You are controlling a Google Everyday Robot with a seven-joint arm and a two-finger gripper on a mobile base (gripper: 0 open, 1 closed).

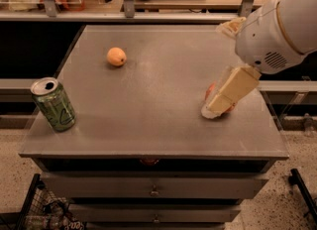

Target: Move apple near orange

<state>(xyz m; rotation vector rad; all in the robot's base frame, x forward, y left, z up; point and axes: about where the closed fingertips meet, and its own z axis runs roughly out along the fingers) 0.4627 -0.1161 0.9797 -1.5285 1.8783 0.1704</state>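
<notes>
Grey counter (148,90) with a dull, scuffed top fills the middle of the camera view; its far edge meets a shelf (168,17) whose contents are cropped by the upper border and too dark to identify. Below the front edge sit drawers (155,192), partly in shadow. A wire basket (37,209) is cut off at the lower left corner, standing on a speckled floor (277,194).

On the far left part of the counter lies the orange (116,56), small, yellow-orange and fully visible, with bare surface all around it. At the near left edge stands a green can (53,104), upright or slightly tilted, its opened top facing the camera.

A white arm (270,35) enters from the upper right, cropped by the right border. Its cream-coloured tool (213,110) slants down towards the counter at the right side, the tip well above the surface.

The apple (212,91) lies directly behind the tool and is mostly hidden by it: only reddish slivers show at the tool's left edge and under its lower right side. It is well apart from the orange, across the counter.

The tool is open and not pinching the apple; whether it is spread around it or merely in front of it cannot be told.
</notes>
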